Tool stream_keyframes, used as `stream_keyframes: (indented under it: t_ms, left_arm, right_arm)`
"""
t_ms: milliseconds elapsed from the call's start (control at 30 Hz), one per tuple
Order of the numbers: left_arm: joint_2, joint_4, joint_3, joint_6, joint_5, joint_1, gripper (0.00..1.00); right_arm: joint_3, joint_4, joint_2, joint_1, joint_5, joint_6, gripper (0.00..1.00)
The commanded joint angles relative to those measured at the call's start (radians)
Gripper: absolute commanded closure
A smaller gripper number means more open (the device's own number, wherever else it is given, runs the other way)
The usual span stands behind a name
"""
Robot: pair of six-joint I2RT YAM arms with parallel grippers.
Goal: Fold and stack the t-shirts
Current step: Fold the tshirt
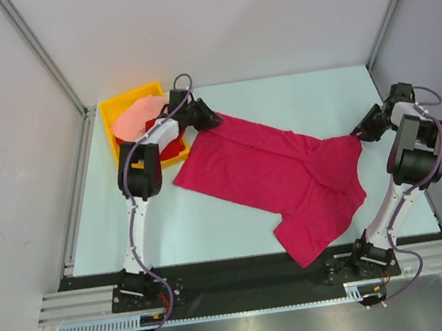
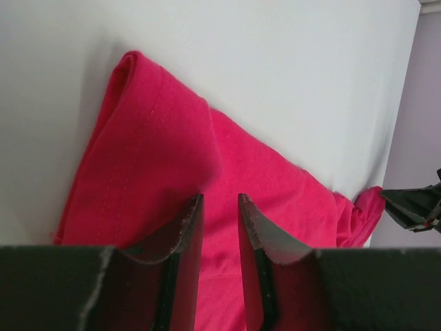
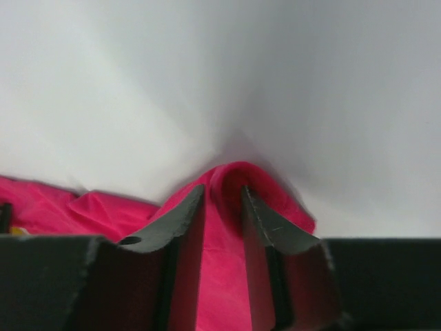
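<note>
Shirts counted: three t-shirts are showing in the top view, one magenta-crimson, one pale salmon-pink and one bright red.
Magenta-crimson t-shirt [image 1: 272,179]: it is lying spread across the middle of the frame, running from upper left to lower right, with a sleeve hanging toward the bottom edge of the table.
Its two end points: the upper-left corner is sitting at one claw and the right-hand tip at the other, and the cloth is stretching between them.
Left gripper [image 1: 206,120]: it is resting on the shirt's upper-left corner. In the left wrist view [image 2: 219,200] its two fingers are standing close together with magenta cloth filling the narrow gap, but it is not pinching the shirt.
Right gripper [image 1: 361,133]: it is sitting at the shirt's right tip, right of centre. In the right wrist view [image 3: 222,189] its two fingers are closing around a raised ridge of the magenta cloth.
Pale salmon-pink t-shirt [image 1: 136,118]: it is lying bunched on top inside the bin, at the upper left.
Bright red t-shirt [image 1: 173,147]: only a strip is showing, in the bin's lower right part, partly behind the left arm.
Yellow bin [image 1: 125,97]: one bin is sitting at the upper-left corner of the table, just beside the magenta shirt's corner.
Table [image 1: 130,219]: one pale surface is carrying the bin and the spread shirt.
Arms: two are reaching up from the bottom edge, one on each side.
</note>
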Motion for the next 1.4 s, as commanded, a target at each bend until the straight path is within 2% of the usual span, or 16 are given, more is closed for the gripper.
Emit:
stream_keyframes:
  t_ms: [0, 33, 67, 133, 267, 400, 633, 733, 833, 933, 1033, 1100, 1167, 1300, 1367]
  left_arm:
    - [0.019, 0.022, 0.001, -0.051, 0.026, 0.013, 0.69]
    - [0.022, 0.022, 0.001, -0.056, 0.026, 0.013, 0.69]
    - [0.026, 0.018, 0.001, -0.062, 0.021, 0.016, 0.69]
    - [0.033, 0.014, -0.001, -0.077, 0.017, 0.019, 0.69]
    - [0.043, 0.012, -0.008, -0.097, 0.015, 0.024, 0.69]
    - [0.053, 0.032, -0.013, -0.116, 0.024, 0.029, 0.69]
    - [0.074, 0.089, -0.01, -0.14, 0.056, 0.036, 0.68]
    - [0.068, 0.101, -0.011, -0.137, 0.079, 0.039, 0.68]
    - [0.039, 0.062, -0.01, -0.096, 0.058, 0.041, 0.67]
    - [0.001, -0.021, 0.039, -0.01, 0.017, 0.039, 0.6]
    - [-0.042, -0.11, 0.077, 0.077, -0.029, 0.039, 0.54]
    - [-0.073, -0.139, 0.071, 0.126, -0.042, 0.038, 0.48]
    - [-0.114, -0.17, 0.071, 0.169, -0.074, 0.029, 0.42]
    - [-0.17, -0.224, 0.056, 0.254, -0.102, 0.012, 0.42]
    - [-0.181, -0.233, 0.045, 0.266, -0.114, 0.004, 0.44]
  right_arm:
    - [0.026, 0.029, -0.001, -0.004, -0.014, 0.004, 0.69]
    - [0.029, 0.022, -0.003, -0.004, 0.001, 0.01, 0.77]
    - [0.031, -0.002, -0.003, -0.01, 0.069, 0.027, 0.89]
    - [0.022, -0.029, -0.025, -0.026, 0.136, 0.064, 1.0]
    - [-0.081, 0.028, -0.121, -0.052, 0.268, 0.145, 1.0]
    - [-0.139, 0.083, -0.173, -0.052, 0.309, 0.226, 1.0]
    - [-0.081, 0.106, -0.101, -0.037, 0.245, 0.26, 1.0]
    - [-0.026, 0.05, -0.085, -0.035, 0.262, 0.253, 1.0]
    - [-0.007, -0.047, -0.108, -0.04, 0.323, 0.211, 0.93]
    - [-0.027, -0.156, -0.153, -0.052, 0.395, 0.145, 0.9]
    - [-0.053, -0.253, -0.213, -0.069, 0.479, 0.067, 0.72]
    - [-0.081, -0.294, -0.257, -0.07, 0.487, 0.023, 0.66]
    - [-0.14, -0.302, -0.334, -0.07, 0.477, 0.012, 0.46]
    - [-0.277, -0.254, -0.437, -0.069, 0.279, 0.027, 0.44]
    - [-0.331, -0.168, -0.466, -0.069, 0.218, 0.029, 0.49]
